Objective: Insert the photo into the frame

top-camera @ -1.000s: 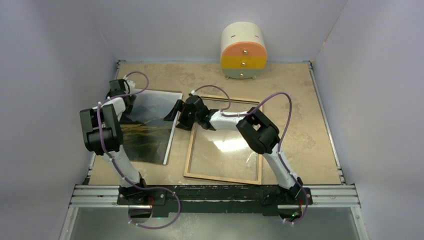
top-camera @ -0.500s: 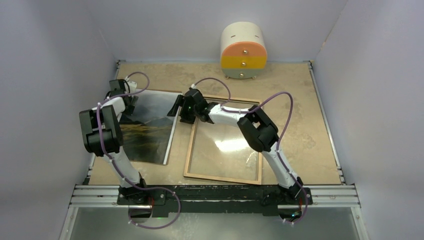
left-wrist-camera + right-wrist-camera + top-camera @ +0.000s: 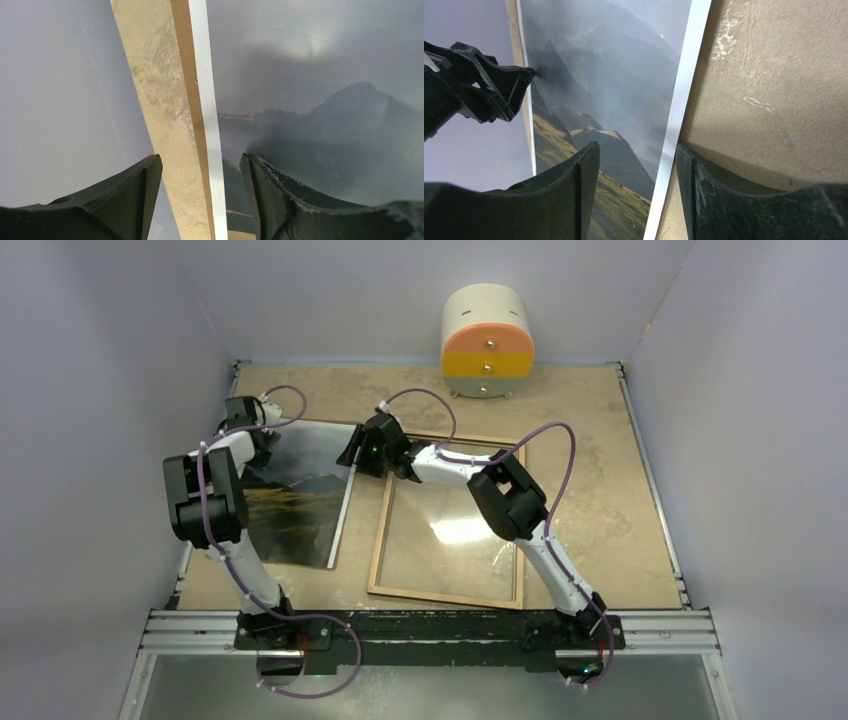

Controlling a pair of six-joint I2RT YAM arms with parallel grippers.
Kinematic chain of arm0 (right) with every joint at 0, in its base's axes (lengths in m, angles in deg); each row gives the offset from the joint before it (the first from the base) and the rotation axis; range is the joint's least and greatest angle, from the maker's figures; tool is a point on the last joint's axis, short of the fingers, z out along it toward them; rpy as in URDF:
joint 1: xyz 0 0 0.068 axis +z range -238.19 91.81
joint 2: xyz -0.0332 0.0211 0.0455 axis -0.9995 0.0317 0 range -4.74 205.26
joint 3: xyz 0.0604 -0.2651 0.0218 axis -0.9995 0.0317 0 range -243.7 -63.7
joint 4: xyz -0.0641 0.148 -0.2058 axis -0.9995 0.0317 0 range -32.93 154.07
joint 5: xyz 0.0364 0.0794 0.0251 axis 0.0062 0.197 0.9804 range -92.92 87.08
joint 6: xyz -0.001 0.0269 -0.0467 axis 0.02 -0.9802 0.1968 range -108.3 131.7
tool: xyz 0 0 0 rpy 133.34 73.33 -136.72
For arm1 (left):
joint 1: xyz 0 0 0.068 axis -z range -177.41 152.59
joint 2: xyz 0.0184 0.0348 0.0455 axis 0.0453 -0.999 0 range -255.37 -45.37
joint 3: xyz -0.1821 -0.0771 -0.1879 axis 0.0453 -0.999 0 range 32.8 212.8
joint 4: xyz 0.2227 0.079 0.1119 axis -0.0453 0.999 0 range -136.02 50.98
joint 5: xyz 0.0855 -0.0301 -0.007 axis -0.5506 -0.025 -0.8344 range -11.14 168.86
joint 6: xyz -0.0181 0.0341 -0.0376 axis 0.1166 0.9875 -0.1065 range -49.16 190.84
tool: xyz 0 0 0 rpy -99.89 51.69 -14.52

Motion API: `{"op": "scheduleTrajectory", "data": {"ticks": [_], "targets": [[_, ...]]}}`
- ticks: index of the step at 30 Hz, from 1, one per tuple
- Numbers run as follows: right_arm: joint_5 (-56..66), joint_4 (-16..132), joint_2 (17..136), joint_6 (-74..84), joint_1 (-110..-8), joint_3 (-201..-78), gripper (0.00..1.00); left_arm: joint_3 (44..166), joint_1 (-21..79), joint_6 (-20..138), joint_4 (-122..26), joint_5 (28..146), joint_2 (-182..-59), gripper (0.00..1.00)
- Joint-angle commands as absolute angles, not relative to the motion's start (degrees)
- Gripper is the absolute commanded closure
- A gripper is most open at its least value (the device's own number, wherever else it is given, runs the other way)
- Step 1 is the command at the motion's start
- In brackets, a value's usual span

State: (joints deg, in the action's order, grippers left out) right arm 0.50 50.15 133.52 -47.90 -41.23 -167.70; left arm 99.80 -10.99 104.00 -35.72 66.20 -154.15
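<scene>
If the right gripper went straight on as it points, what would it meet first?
Most likely the photo: its white border runs between the open fingers of the right gripper, with the table beneath. Depth unclear.

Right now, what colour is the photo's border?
White edges the photo; clearest in the right wrist view.

Photo: glossy paper print with a smooth white border. Frame: light wood rails, reflective clear pane. Tabletop: matt, mottled tan board, scuffed.

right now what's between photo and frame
Only a narrow strip of bare table separates the photo from the frame, top view; the right gripper hangs over its far end.
</scene>
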Motion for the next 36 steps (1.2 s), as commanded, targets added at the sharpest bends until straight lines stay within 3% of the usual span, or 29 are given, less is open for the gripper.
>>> {"op": "scheduleTrajectory", "data": {"ticks": [1,13,36], "targets": [[-4.86,56.26,134.88,-43.47,-39.82,-170.65,0.41,96.99,-9.48,104.72,-29.85,69.22,-159.87,0.36],[-12.12,64.53,135.01,-36.19,-37.19,-177.75,0.42,96.26,-8.74,105.02,-30.35,68.40,-160.51,0.38],[-8.33,56.66,131.92,-32.64,-36.48,-174.78,0.40,95.29,-8.04,105.73,-30.66,67.95,-160.69,0.41]]}}
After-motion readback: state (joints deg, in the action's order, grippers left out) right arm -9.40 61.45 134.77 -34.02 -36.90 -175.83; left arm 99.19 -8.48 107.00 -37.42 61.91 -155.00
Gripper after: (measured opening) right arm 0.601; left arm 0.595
